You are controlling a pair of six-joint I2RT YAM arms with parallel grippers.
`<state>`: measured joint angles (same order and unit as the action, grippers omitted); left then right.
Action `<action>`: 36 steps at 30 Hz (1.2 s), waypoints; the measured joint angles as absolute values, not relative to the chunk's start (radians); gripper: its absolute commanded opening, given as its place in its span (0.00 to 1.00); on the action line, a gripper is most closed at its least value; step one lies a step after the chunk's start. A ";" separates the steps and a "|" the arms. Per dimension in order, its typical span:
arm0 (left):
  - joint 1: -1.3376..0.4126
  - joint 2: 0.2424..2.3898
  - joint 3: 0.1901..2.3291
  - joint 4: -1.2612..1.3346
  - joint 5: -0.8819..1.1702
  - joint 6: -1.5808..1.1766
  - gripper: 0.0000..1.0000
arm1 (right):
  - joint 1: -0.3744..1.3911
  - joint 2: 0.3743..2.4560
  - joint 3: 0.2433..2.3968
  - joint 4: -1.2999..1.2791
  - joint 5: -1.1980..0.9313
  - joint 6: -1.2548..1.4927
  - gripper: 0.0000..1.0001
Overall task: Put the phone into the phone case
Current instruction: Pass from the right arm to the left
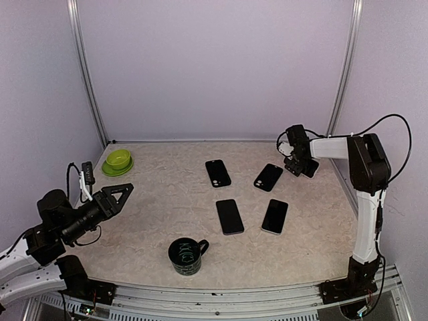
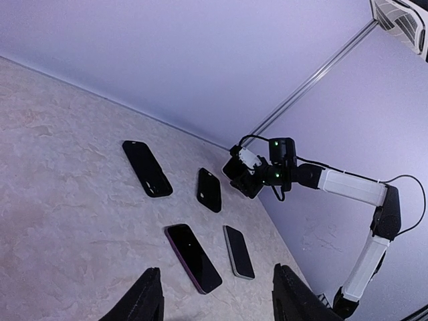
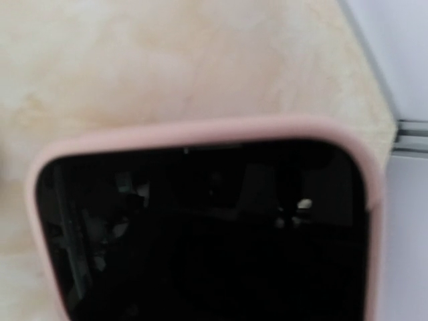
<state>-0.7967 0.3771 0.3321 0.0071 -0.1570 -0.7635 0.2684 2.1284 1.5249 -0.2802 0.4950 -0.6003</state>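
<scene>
Nearest you, in the lower middle of the top view, a dark mug (image 1: 186, 256) is standing upright on the table (image 1: 160, 200). At lower left, your left gripper (image 1: 124, 192) is hovering above the table with its jaws spread wide and nothing between them. The left wrist view is showing its fingers (image 2: 144, 297) well apart at the bottom edge.

At mid-frame you are seeing two dark handsets lying flat, the near-left handset (image 1: 229, 216) and the near-right handset (image 1: 275, 216), close together but apart. Beyond them the far-left handset (image 1: 218, 173) and the far-right handset (image 1: 268, 177) are lying flat too. At upper left a green bowl (image 1: 118, 158) is sitting on a green plate (image 1: 107, 170).

Farthest, at the right of the frame, your right gripper (image 1: 301, 164) is reaching low over the table's far right corner. The phone (image 3: 200, 227) is filling the right wrist view, screen up, with a pink case (image 3: 200, 128) wrapping its top edge and corners. The right jaws are partly open, but I cannot tell whether the phone is resting on the table.
</scene>
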 measured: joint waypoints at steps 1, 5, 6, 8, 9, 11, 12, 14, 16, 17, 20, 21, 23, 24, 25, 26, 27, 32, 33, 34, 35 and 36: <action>-0.792 0.380 0.330 0.007 -0.153 -0.764 0.55 | 0.267 2.128 1.525 -0.290 0.482 -0.593 0.76; -0.781 0.397 0.326 0.013 -0.135 -0.770 0.55 | 0.265 2.129 1.525 -0.322 0.429 -0.566 0.76; -0.780 0.400 0.325 0.014 -0.131 -0.771 0.55 | 0.265 2.129 1.525 -0.330 0.415 -0.559 0.77; -0.778 0.401 0.323 0.015 -0.127 -0.774 0.55 | 0.265 2.131 1.525 -0.342 0.395 -0.551 0.77; -0.777 0.401 0.322 0.017 -0.124 -0.777 0.55 | 0.263 2.134 1.525 -0.349 0.386 -0.548 0.78; -0.775 0.399 0.318 0.020 -0.118 -0.780 0.55 | 0.263 2.138 1.525 -0.353 0.379 -0.538 0.79; -0.774 0.398 0.316 0.020 -0.116 -0.782 0.55 | 0.260 2.138 1.525 -0.355 0.375 -0.533 0.79; -0.774 0.395 0.311 0.021 -0.113 -0.784 0.55 | 0.257 2.138 1.525 -0.356 0.365 -0.529 0.80; -0.773 0.387 0.306 0.021 -0.112 -0.786 0.55 | 0.255 2.140 1.526 -0.359 0.359 -0.522 0.81; -0.773 0.384 0.305 0.022 -0.112 -0.786 0.55 | 0.254 2.142 1.528 -0.361 0.356 -0.519 0.81; -0.769 0.375 0.303 0.022 -0.111 -0.789 0.55 | 0.252 2.145 1.537 -0.372 0.352 -0.512 0.82; -0.767 0.374 0.303 0.022 -0.111 -0.789 0.55 | 0.251 2.148 1.541 -0.377 0.352 -0.509 0.81; -0.764 0.374 0.303 0.022 -0.109 -0.789 0.55 | 0.249 2.150 1.546 -0.385 0.351 -0.502 0.81; -0.763 0.374 0.303 0.022 -0.109 -0.789 0.55 | 0.247 2.151 1.548 -0.387 0.348 -0.497 0.81; -0.763 0.374 0.303 0.022 -0.109 -0.789 0.55 | 0.244 2.151 1.550 -0.390 0.344 -0.492 0.81; -0.762 0.373 0.303 0.021 -0.109 -0.789 0.55 | 0.242 2.151 1.553 -0.394 0.340 -0.487 0.80; -0.761 0.373 0.303 0.022 -0.109 -0.789 0.55 | 0.239 2.151 1.554 -0.395 0.337 -0.480 0.80; -0.754 0.373 0.302 0.022 -0.106 -0.789 0.55 | 0.217 2.151 1.554 -0.404 0.313 -0.446 0.77; -0.752 0.373 0.302 0.022 -0.105 -0.789 0.55 | 0.213 2.151 1.557 -0.407 0.307 -0.439 0.76; -0.751 0.374 0.302 0.022 -0.104 -0.789 0.55 | 0.212 2.151 1.562 -0.414 0.301 -0.430 0.75; -0.751 0.376 0.302 0.023 -0.104 -0.790 0.55 | 0.211 2.150 1.569 -0.425 0.294 -0.420 0.74; -0.751 0.380 0.302 0.023 -0.104 -0.790 0.55 | 0.211 2.150 1.573 -0.431 0.290 -0.414 0.74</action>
